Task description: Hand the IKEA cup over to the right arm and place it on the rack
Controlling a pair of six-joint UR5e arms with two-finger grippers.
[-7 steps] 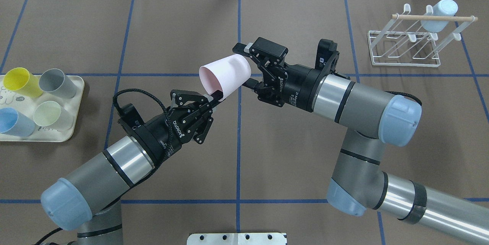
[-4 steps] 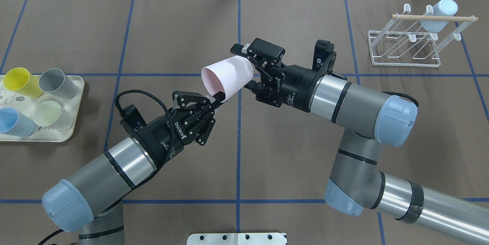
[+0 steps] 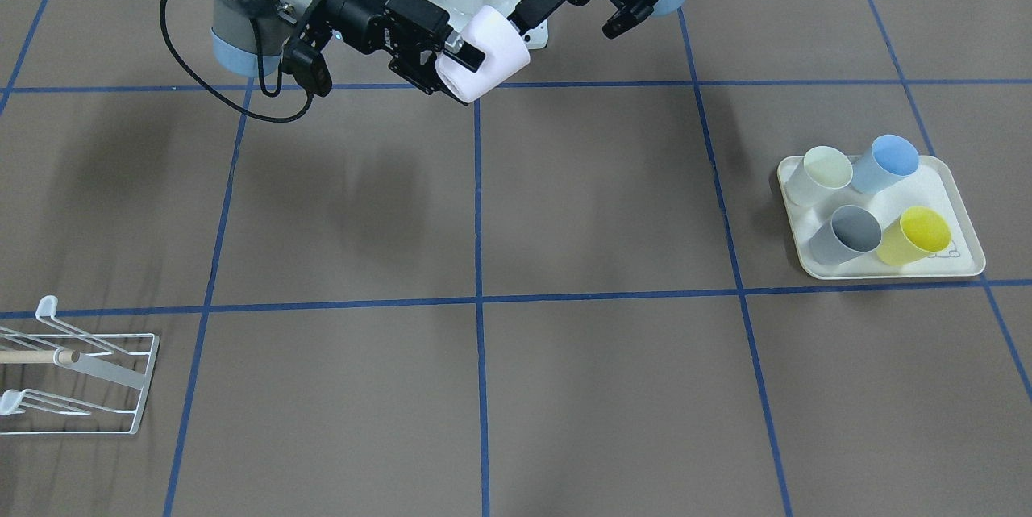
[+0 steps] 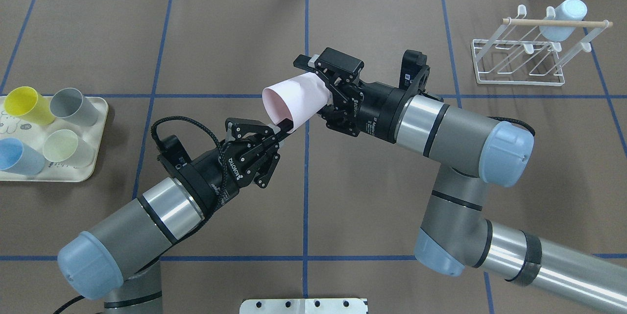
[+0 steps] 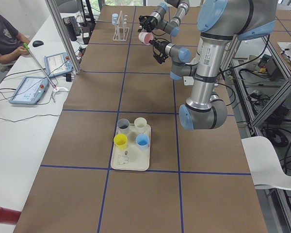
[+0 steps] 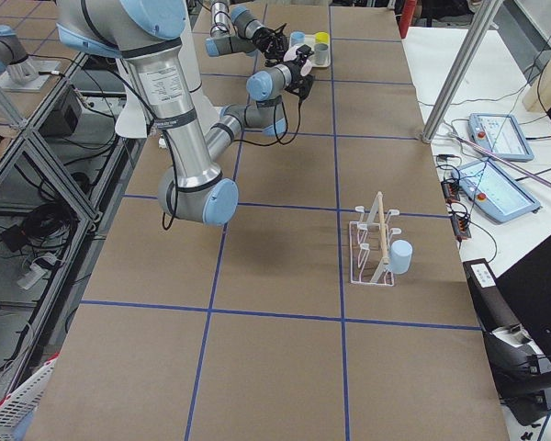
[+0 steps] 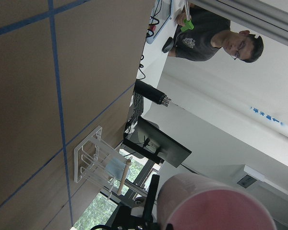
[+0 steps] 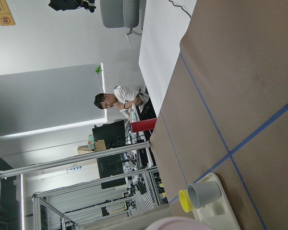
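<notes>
Wrists angled inward in mid-air, the left gripper point(image 4: 283, 125) pinches the rim of a pale pink plastic cup point(image 4: 294, 96); the right gripper point(image 4: 308, 87) straddles its base, clamping unclear.

Silver-grey arms point(image 4: 460, 125), light-blue caps point(image 4: 507, 152), black cable point(image 4: 172, 118)

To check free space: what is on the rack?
One light blue cup, tilted on a prong of the rack; other prongs look bare. The prong inside it is hidden.

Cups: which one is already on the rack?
The light blue cup, hung on a prong of the rack. The pink cup is held in mid-air, and the other four sit on the tray.
</notes>
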